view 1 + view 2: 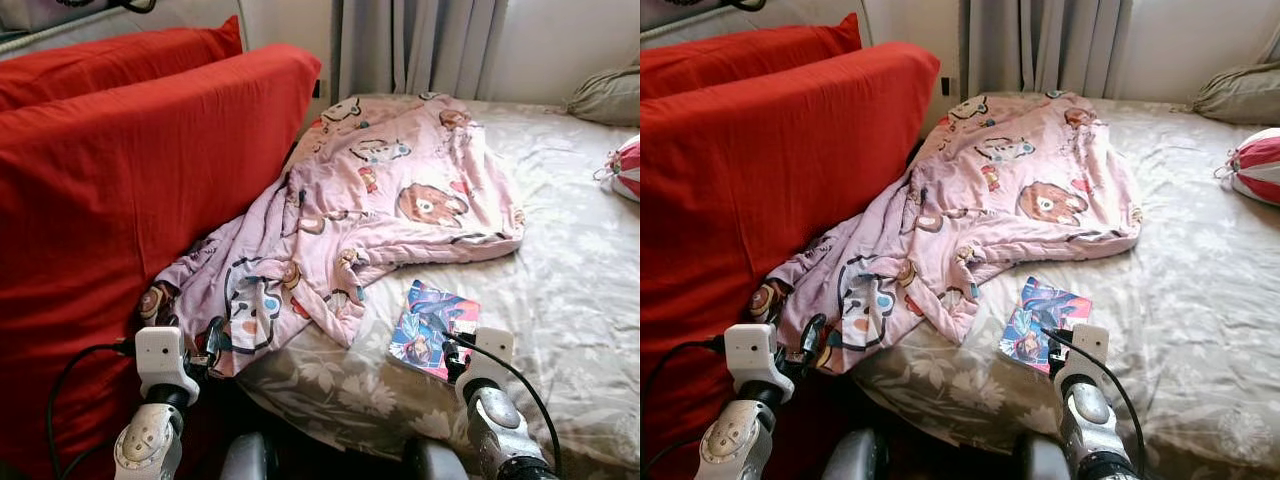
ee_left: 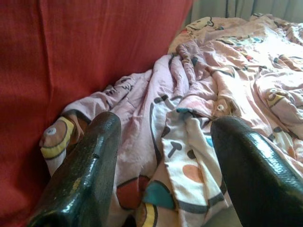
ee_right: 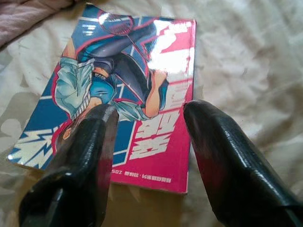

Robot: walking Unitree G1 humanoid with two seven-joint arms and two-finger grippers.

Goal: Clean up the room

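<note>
Right wrist view: my right gripper [image 3: 147,123] hangs spread just above the book's [image 3: 118,90] near edge, holding nothing. I judge a level descent astride the spine best. My left gripper [image 2: 163,142], also spread and empty, faces the blanket [image 1: 380,190] hem beside the red cushion [image 1: 120,200]. Beyond, the bed [image 1: 560,270]

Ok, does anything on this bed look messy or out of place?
Yes. The pink blanket lies crumpled, bunched against the red cushion and trailing off the bed edge. A comic book lies loose on the sheet before the open right gripper.
</note>
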